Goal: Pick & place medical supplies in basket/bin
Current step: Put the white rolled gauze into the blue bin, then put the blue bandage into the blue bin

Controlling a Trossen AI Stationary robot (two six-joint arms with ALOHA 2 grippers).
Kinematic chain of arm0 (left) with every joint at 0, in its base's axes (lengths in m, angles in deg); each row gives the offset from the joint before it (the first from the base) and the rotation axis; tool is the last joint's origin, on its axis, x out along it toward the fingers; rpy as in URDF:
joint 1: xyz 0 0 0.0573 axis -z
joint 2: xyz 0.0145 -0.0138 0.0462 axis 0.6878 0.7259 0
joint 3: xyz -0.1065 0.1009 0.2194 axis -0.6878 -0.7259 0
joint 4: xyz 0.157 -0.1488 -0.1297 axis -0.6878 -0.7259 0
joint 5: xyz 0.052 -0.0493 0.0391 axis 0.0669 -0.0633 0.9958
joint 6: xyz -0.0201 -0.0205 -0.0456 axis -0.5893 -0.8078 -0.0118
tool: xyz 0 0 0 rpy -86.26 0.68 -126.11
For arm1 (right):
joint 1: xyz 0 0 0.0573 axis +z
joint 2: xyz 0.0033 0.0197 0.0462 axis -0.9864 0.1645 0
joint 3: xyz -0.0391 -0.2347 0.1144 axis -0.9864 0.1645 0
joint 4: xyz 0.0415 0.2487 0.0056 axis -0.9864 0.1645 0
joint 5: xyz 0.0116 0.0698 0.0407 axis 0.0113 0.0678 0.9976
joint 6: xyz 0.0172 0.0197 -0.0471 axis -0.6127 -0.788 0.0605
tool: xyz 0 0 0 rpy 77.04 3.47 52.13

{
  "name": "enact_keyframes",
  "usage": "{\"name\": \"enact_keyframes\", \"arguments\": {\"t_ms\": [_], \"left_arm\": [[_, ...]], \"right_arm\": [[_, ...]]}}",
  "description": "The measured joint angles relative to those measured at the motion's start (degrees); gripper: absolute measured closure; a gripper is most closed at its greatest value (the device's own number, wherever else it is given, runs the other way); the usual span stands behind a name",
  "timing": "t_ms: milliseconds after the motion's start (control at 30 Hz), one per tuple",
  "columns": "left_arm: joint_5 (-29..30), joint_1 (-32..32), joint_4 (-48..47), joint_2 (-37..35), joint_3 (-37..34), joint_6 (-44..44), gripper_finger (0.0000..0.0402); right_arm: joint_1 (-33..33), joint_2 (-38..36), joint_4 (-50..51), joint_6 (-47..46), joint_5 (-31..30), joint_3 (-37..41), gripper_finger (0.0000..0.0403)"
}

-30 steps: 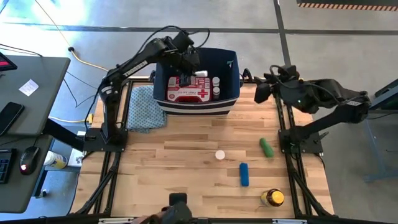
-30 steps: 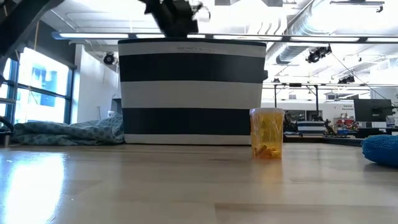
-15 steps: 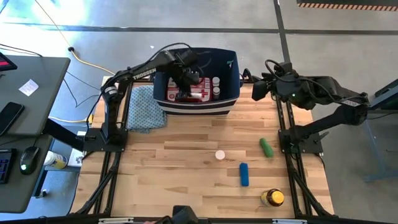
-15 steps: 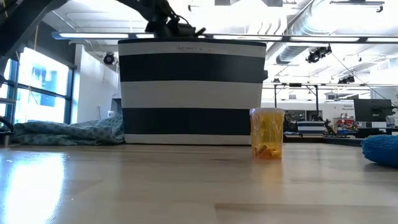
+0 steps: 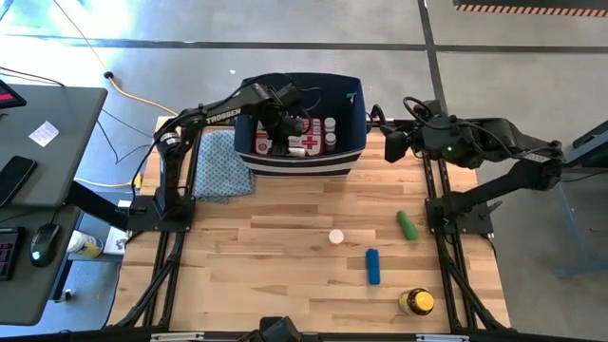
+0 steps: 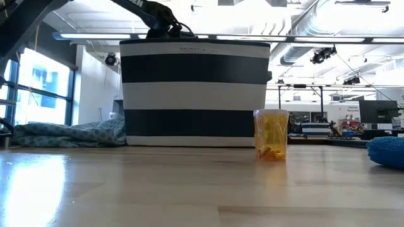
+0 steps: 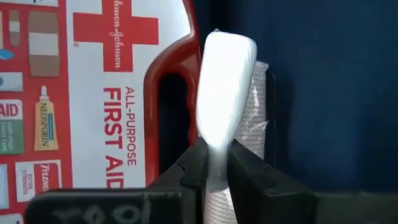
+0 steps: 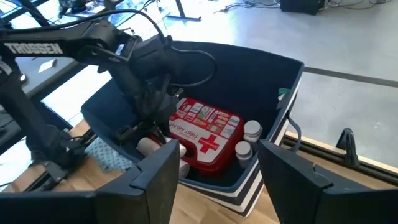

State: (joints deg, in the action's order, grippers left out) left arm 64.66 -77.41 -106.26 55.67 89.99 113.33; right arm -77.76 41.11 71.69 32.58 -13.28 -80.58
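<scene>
The navy bin stands at the table's far edge, striped navy and white in the low view. Inside lie the red first-aid kit and small white bottles. My left gripper reaches down into the bin, shut on a white tube beside a gauze roll. My right gripper hovers open, just right of the bin. On the table lie a green cylinder, a blue cylinder, a small orange pill bottle and the amber bottle. My left gripper pinches the white tube by its narrow end between the two fingers. The fingers come from above, pointing down into the bin. The tube runs on beyond the fingertips, between the kit's handle and the gauze roll. Whether its far end rests on anything I cannot tell.
A blue-green patterned cloth lies left of the bin. The bin's navy wall stands close beside the tube. Bare wood lies between the bin and the loose supplies. A desk with a mouse and phone stands off the table's left.
My left gripper, still shut on the white tube, has come down from above the bin's rim into the bin and toward its near-left part, beside the first-aid kit. My right gripper has edged slightly toward the bin.
</scene>
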Motion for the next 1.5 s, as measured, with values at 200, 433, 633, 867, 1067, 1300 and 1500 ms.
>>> {"name": "enact_keyframes", "arguments": {"t_ms": [200, 433, 633, 867, 1067, 1300, 1500], "left_arm": [[-0.3, 1.1, -0.2, 0.0, 0.0, -0.2, 0.0301], [3.4, 1.9, 1.1, 0.0, 0.0, -1.7, 0.0273], [5.8, 2.2, 1.1, 0.0, 0.1, -3.7, 0.0222], [6.5, 2.2, -0.4, 0.0, 4.8, -4.2, 0.0174], [7.0, 2.2, -4.5, -0.1, 11.8, -6.1, 0.0163], [7.2, 2.2, -13.2, -0.1, 23.6, -9.9, 0.0175], [7.1, 2.2, -16.5, -0.2, 33.7, -16.7, 0.019]], "right_arm": [[0.6, 0.0, 0.1, 1.2, 0.0, 0.0, 0.0195], [0.6, 0.0, 0.5, 1.8, -0.2, 0.0, 0.0195], [0.6, 0.0, 1.3, -0.1, 1.2, 0.0, 0.0195], [0.7, 0.0, 1.6, -0.2, 10.9, 0.0, 0.0195], [0.7, 0.0, 3.3, -0.3, 15.3, 0.0, 0.0195], [0.6, 0.8, 15.9, -8.8, 14.8, 0.0, 0.0195], [0.7, 3.5, 23.8, -13.9, 22.8, 0.0, 0.0195]]}}
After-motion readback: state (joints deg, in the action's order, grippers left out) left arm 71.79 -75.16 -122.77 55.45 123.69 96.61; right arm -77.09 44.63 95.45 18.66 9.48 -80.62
